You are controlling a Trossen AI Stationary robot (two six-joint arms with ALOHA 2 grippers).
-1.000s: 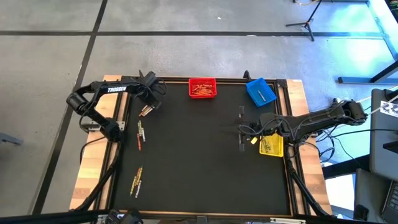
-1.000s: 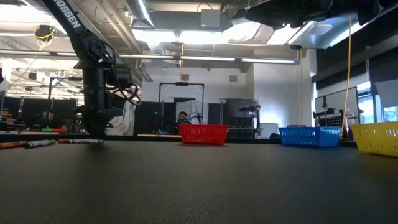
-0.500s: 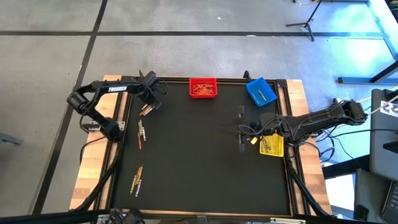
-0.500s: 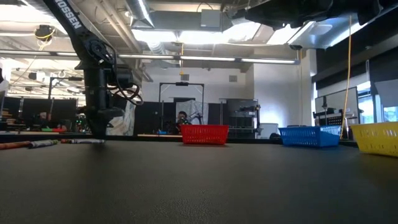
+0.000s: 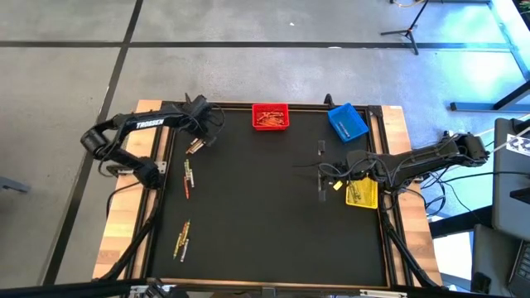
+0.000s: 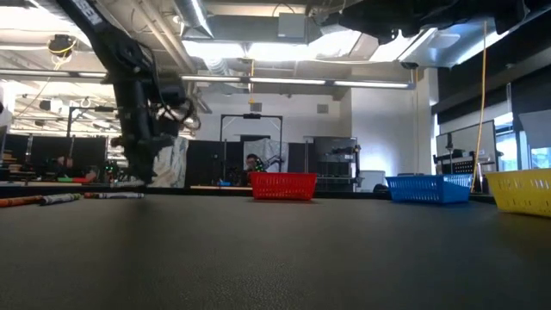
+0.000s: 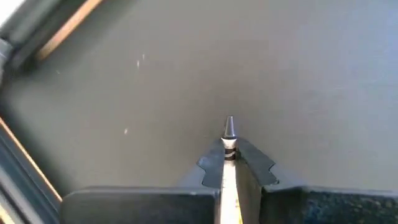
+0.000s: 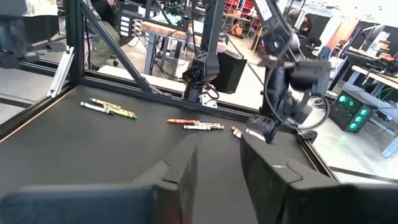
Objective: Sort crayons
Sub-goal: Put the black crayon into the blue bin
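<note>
Table: a flat black mat (image 5: 273, 207) with a fine pebbled grain, set in a pale wooden frame (image 5: 124, 223).
Bins: three small plastic baskets with ribbed, slotted walls along the far and right edges — a red bin (image 5: 269, 117), a blue bin (image 5: 347, 122) and a yellow bin (image 5: 362, 193).
Crayons in the red bin: a heap of thin reddish sticks (image 5: 268, 122) lies inside it.
Loose crayons: thin paper-wrapped sticks with pointed tips, on the left side of the mat; a small group (image 5: 187, 177) near the left edge, mixed red, orange and pale, and another group (image 5: 181, 237) nearer the front, yellow to orange. In the right wrist view they lie in short rows on the mat (image 8: 202, 126).
Held crayon: one stick (image 7: 228, 140) with a pale wrapper, dark bands and a grey cone tip.
Left gripper (image 5: 199, 141): at the far left corner of the mat, its two dark fingers clenched on the held crayon, whose tip pokes out past them.
Right gripper (image 5: 323, 176): over the right side of the mat, just beside the yellow bin — its dark, blocky fingers (image 8: 180, 168) stand a little apart with nothing between them.
</note>
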